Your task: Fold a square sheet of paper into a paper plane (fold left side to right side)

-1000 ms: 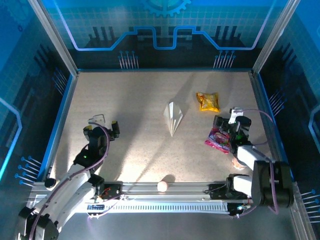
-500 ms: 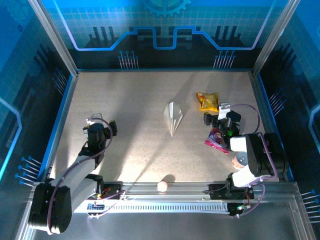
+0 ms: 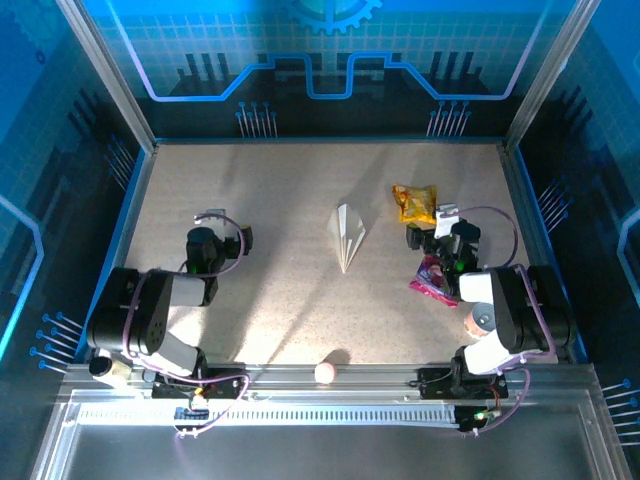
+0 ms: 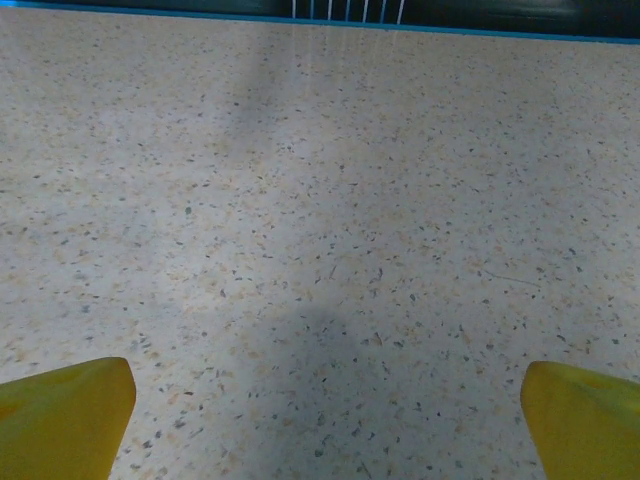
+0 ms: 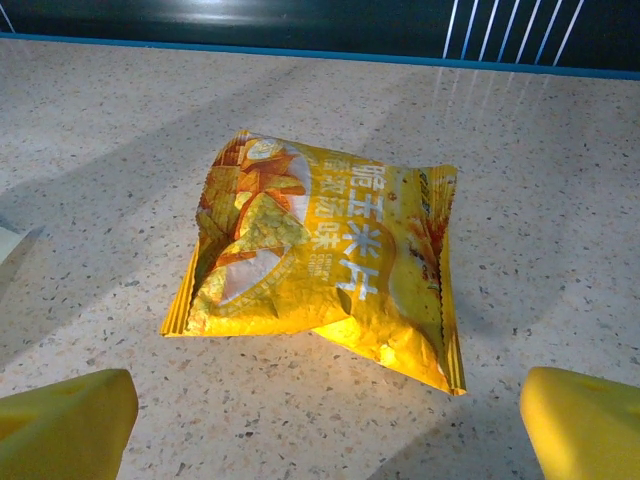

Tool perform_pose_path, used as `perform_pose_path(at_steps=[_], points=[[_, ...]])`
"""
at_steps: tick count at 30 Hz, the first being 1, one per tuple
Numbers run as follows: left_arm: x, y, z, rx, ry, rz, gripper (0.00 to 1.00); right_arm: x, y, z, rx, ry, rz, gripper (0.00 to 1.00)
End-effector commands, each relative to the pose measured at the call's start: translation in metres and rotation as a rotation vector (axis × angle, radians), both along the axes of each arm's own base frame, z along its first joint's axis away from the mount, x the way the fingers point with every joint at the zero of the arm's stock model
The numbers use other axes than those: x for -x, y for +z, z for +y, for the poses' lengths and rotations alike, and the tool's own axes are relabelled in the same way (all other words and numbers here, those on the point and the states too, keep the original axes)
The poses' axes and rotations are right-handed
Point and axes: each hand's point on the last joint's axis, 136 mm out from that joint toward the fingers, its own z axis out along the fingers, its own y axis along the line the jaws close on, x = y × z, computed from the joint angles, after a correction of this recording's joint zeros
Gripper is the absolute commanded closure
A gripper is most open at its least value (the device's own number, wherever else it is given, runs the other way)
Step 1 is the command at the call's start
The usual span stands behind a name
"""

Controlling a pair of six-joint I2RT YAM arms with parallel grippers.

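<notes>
The square sheet of paper lies folded into a slim white pointed paper plane (image 3: 347,235) mid-table, tip toward the near edge. My left gripper (image 3: 225,226) hovers open well to its left. In the left wrist view its yellow fingertips (image 4: 62,418) stand wide apart, and the left gripper (image 4: 322,440) has bare speckled table between them. My right gripper (image 3: 428,226) is open to the plane's right, with nothing between the fingers. In the right wrist view, the right gripper (image 5: 325,440) sits just short of a yellow snack packet (image 5: 322,262).
The yellow snack packet (image 3: 415,203) lies at the back right. A pink wrapper (image 3: 433,279) sits beneath the right arm. A small pale ball (image 3: 325,373) rests by the front rail. Blue-edged walls (image 3: 127,232) bound the table.
The left arm has folded back, its gripper shifting slightly right and away. The right gripper moved left toward the yellow packet, then held still. The paper plane has not moved.
</notes>
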Motion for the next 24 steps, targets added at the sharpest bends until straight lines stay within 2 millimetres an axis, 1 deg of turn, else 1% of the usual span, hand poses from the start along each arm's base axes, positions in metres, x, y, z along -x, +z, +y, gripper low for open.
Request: perform_pose_path(at_steps=[1,24], points=[[-0.0131,0.0209,0.0018,0.018,-0.027,-0.087,0.00,-0.0060,0.0098,0.0027,0.027,0.002,-0.035,0.01],[-0.0129,0.0203,0.0020,0.018,-0.029,-0.085,0.00,-0.0065,0.0097,0.0044,0.040,0.002,-0.033,0.01]])
